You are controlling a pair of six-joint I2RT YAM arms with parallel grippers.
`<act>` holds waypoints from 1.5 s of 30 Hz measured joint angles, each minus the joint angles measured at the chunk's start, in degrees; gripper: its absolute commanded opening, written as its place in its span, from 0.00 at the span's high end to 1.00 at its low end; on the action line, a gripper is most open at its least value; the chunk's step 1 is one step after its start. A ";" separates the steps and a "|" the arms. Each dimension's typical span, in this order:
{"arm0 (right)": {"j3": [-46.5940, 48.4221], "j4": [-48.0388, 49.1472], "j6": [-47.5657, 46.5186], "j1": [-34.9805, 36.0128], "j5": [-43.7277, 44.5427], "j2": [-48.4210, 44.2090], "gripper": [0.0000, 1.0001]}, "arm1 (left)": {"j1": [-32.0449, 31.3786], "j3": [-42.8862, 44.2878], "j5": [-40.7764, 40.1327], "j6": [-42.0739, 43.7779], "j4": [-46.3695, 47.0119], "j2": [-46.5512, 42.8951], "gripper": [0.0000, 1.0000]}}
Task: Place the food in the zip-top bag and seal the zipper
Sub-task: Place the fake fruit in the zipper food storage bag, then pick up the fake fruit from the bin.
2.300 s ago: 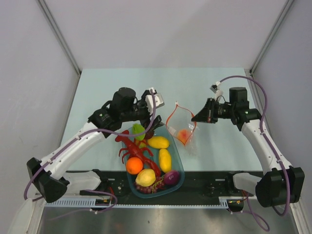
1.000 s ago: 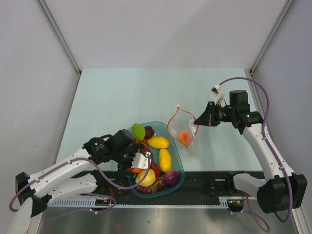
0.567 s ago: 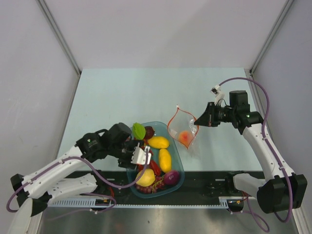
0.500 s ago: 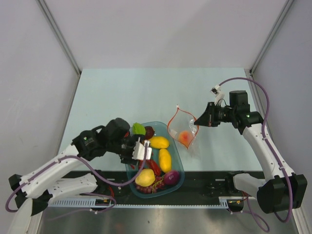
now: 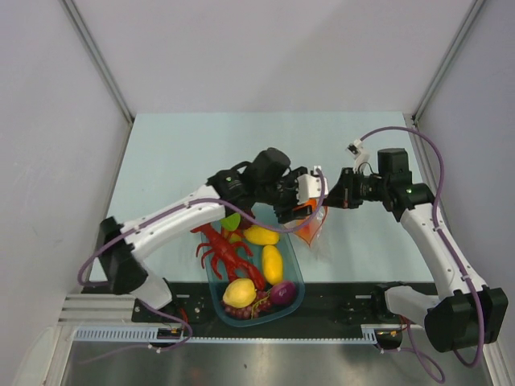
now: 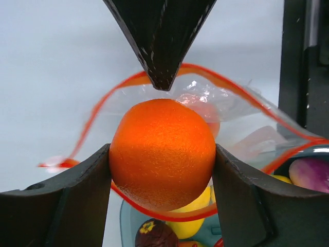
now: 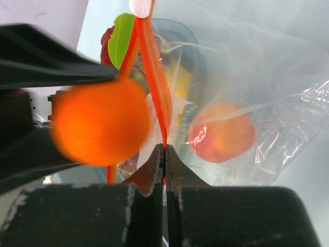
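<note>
The left tool point(image 6: 162, 172) grips the orange point(image 6: 162, 152) at the zip-top bag point(image 6: 245, 122) mouth (peach point(image 7: 222, 132) inside); the right tool point(image 7: 164, 152) pinches the zipper point(image 7: 153, 67).

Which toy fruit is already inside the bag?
The peach: it lies inside the zip-top bag. The orange is held at its mouth; the others sit in the blue tub.

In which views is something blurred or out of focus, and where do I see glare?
Right wrist view: the orange is smeared by motion blur, while the peach is fairly sharp; white glare lies on the crinkled zip-top bag. Left wrist view: the orange is sharp and its skin texture shows; small glints sit on the plastic above it. Top external view: light is even, no strong glare.
</note>
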 measured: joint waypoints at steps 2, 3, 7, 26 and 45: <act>0.63 -0.09 0.02 -0.09 -0.26 -0.09 1.00 | -0.11 0.04 -1.36 -0.66 0.28 3.34 0.23; 0.92 -0.09 0.02 -0.13 -0.48 -0.17 1.00 | -0.11 0.04 -2.08 -0.90 0.15 4.35 0.18; 1.57 -0.07 0.37 -0.57 -1.64 -1.38 1.00 | -0.04 0.04 -3.21 -1.68 -0.28 4.61 0.00; 0.90 0.81 2.01 -1.31 -2.38 -2.78 1.00 | -2.34 -25.33 14.71 9.11 -22.80 -30.60 0.00; -1.70 -0.07 1.33 -0.02 -1.42 -5.40 1.00 | -17.07 -37.88 -1.51 2.62 -16.83 -23.12 0.00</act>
